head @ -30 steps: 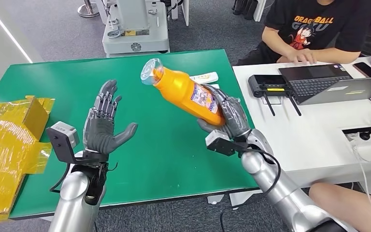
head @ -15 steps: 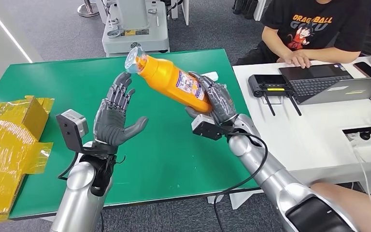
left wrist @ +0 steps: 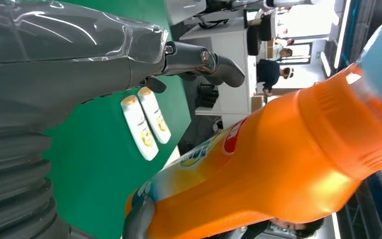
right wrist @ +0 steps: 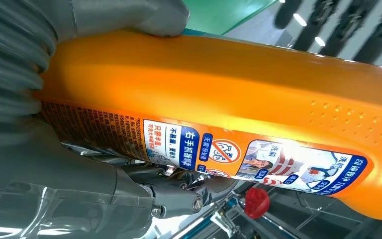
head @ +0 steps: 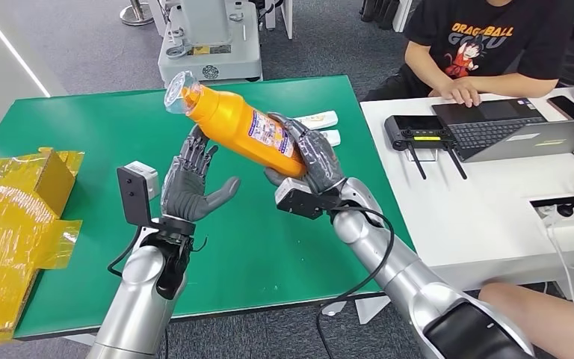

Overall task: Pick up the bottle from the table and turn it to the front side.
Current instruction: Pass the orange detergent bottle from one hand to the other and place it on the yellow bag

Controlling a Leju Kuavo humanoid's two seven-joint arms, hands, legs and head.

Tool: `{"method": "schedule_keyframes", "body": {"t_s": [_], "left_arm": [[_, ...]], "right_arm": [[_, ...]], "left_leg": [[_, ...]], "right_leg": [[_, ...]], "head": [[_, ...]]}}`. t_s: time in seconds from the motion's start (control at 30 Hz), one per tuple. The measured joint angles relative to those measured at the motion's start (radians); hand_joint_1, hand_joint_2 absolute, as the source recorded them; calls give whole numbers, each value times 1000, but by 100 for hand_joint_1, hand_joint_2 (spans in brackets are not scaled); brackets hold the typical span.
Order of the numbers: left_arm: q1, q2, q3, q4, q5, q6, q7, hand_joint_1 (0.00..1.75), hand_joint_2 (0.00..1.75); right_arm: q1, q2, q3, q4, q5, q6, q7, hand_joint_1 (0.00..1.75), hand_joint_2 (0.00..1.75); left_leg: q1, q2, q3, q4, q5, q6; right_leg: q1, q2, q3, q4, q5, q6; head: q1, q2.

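- The right hand grips the orange bottle by its lower body, holding it in the air above the green table, clear cap tilted toward ten o'clock.
- The left hand is spread open, fingers up, holding nothing, just under the bottle's neck.
- Two small white bottles lie on the table behind.

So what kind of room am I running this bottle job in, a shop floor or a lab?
Most likely a robotics lab or test office. A person works at a laptop on a white desk beside the green table, a controller with antennas lies there, and a machine base stands on grey carpet.
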Motion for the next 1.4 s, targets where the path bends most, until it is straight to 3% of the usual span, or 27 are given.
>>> {"method": "schedule_keyframes", "body": {"t_s": [0.8,1.4], "left_arm": [[-42,-2,0,3,10,65,32,0,175],[-90,-33,-5,27,23,81,63,0,175]], "right_arm": [[7,76,34,90,-42,42,-8,175,175],[-2,83,37,103,-41,45,-4,175,175]], "left_leg": [[0,0,0,0,0,0],[0,0,0,0,0,0]], "right_leg": [[0,0,0,0,0,0],[0,0,-1,0,0,0]], "head": [[0,0],[0,0]]}}
